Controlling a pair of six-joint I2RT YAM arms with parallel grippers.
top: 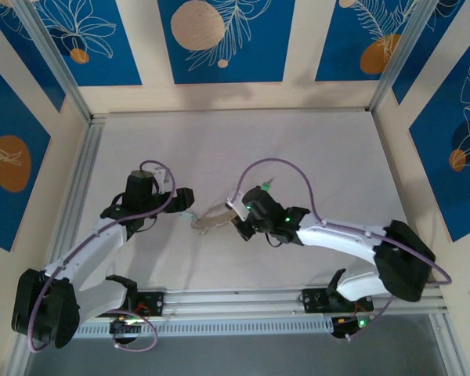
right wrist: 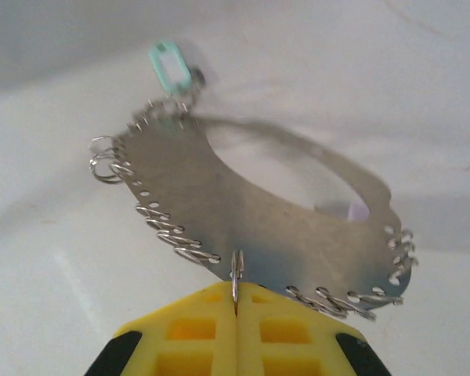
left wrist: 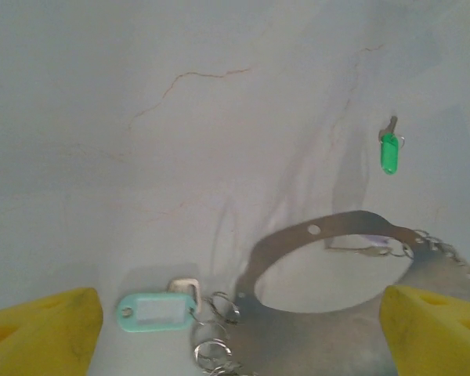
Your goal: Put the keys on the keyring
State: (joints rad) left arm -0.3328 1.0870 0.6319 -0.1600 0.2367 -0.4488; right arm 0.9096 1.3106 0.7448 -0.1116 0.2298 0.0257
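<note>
The keyring (right wrist: 243,211) is a flat silvery plate with a large oval opening and several small split rings along its rim; it lies between the two arms (top: 211,221). My right gripper (right wrist: 236,294) is shut on one split ring (right wrist: 236,270) at the plate's near edge. My left gripper (left wrist: 239,325) stands open, its yellow fingertips (left wrist: 43,323) on either side of the plate's other end (left wrist: 329,229). The key (left wrist: 389,150), green-headed with a short silvery blade, lies alone on the table beyond the plate (top: 264,186), just behind the right gripper (top: 239,223).
A pale teal tag (left wrist: 157,311) with a small silver key hangs from rings at the plate's left-arm end (right wrist: 170,66). Another small key (left wrist: 372,251) shows through the plate's opening. White table (top: 219,141) stretches to the back wall, with metal rails along the left and front edges.
</note>
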